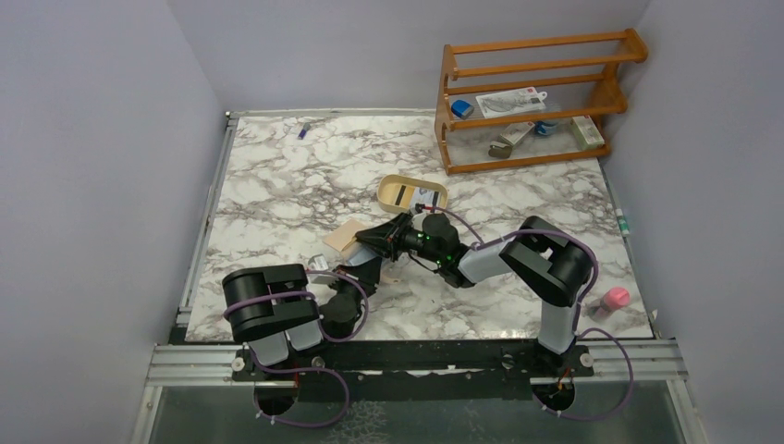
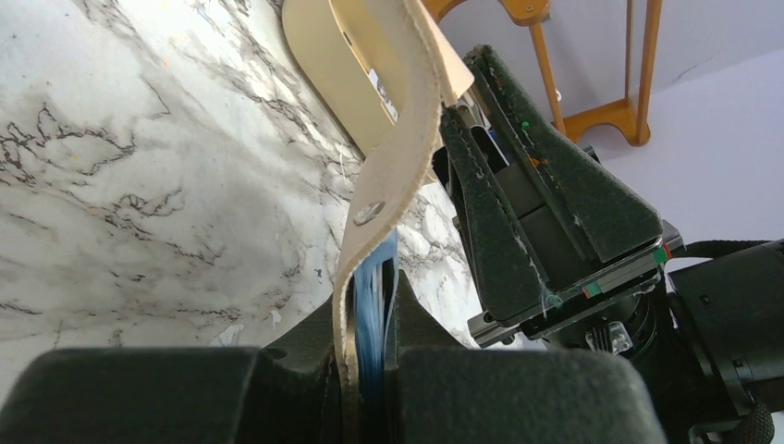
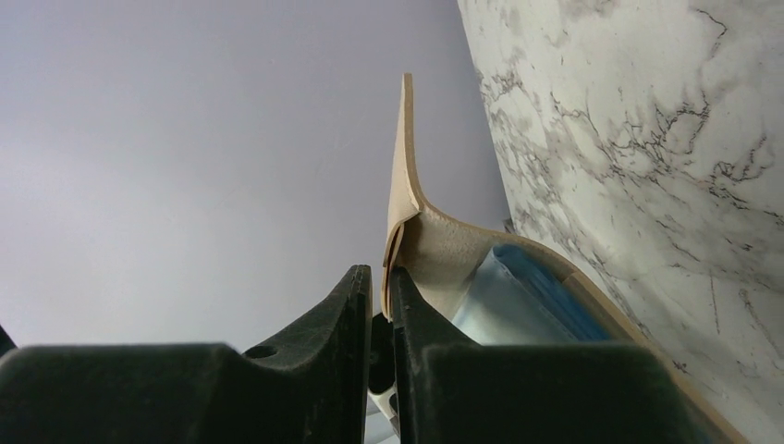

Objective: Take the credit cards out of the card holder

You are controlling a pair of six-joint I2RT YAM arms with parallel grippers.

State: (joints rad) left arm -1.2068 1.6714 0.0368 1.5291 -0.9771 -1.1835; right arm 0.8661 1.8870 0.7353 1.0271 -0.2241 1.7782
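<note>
Your left gripper (image 2: 365, 370) is clamping nearly shut on one end of the card holder (image 2: 393, 176), with the blue credit cards (image 2: 374, 287) sitting inside the fold between its fingers. Your right gripper (image 3: 379, 310) is pinching the other flap, almost closed, and that flap is bending away from the cards. The card holder is hanging between both grippers over the counter (image 1: 277, 185), near the oval tan tray (image 1: 399, 178).
</note>
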